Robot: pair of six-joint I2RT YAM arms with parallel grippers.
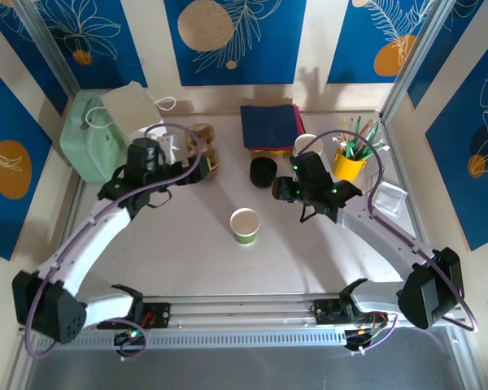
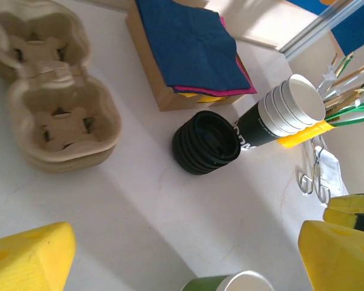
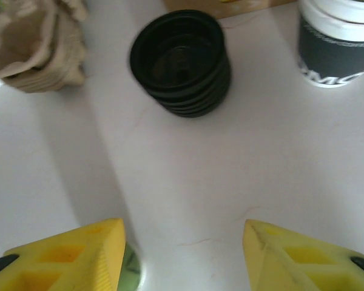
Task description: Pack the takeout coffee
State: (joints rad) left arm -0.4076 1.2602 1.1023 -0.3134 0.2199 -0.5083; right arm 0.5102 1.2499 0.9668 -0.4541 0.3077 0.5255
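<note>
The olive-green paper cup [image 1: 245, 226] stands upright at the table's middle with its white inside showing and no lid on it. Its rim also peeks in at the bottom of the left wrist view [image 2: 230, 284] and beside the left finger in the right wrist view [image 3: 130, 270]. The loose stack of black lids [image 1: 263, 171] [image 2: 206, 142] [image 3: 181, 60] sits behind the cup. My left gripper [image 1: 185, 172] [image 2: 188, 267] hangs open to the cup's back left. My right gripper [image 1: 281, 188] [image 3: 183, 254] is open just in front of the lids, holding nothing.
Pulp cup carriers [image 1: 203, 153] [image 2: 54, 103] lie at the back left, and blue napkins [image 1: 270, 126] on a box at the back. White lidless cups [image 1: 307, 145] [image 2: 279, 112] and a yellow stirrer cup [image 1: 351, 161] stand right. A green bag [image 1: 89, 142] and a white paper bag [image 1: 134, 110] fill the far left.
</note>
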